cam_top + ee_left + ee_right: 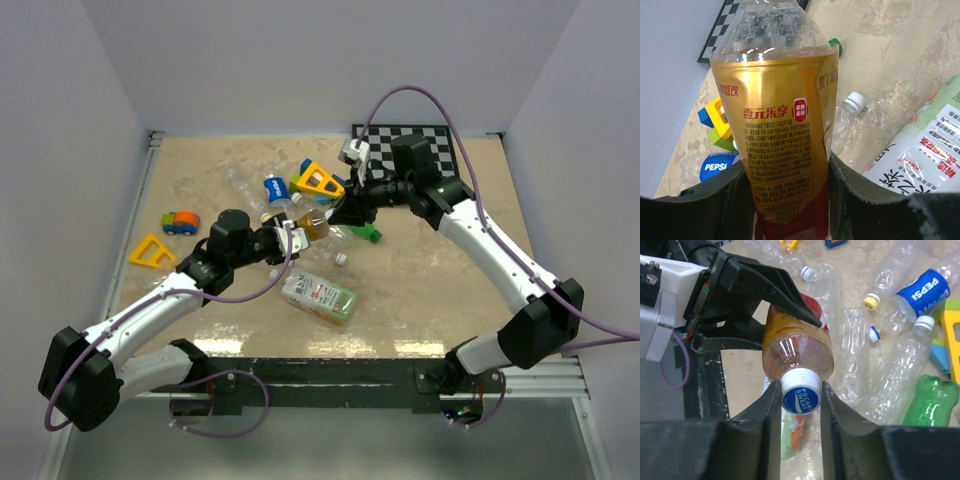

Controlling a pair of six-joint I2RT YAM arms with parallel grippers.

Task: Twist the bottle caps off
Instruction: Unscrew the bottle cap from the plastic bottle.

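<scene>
Bottle cap [800, 395], white with a blue top, pinched between the right gripper [800, 387] fingers, amber bottle [782, 125] clamped round its body by the left gripper [788, 170], held clear of the table [440, 280].

On my left wrist feed the amber-labelled clear plastic bottle [782, 140] runs off at twelve and six o'clock (its blue-printed white round cap [801, 394] unseen there); the green-and-white labelled bottle [925, 150] is cropped at four o'clock.

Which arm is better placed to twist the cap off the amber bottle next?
Right. The right pincer is closed on the blue-and-white cap, fingers against both sides, while the left pincer clamps the amber bottle by its body and should just steady it.
</scene>
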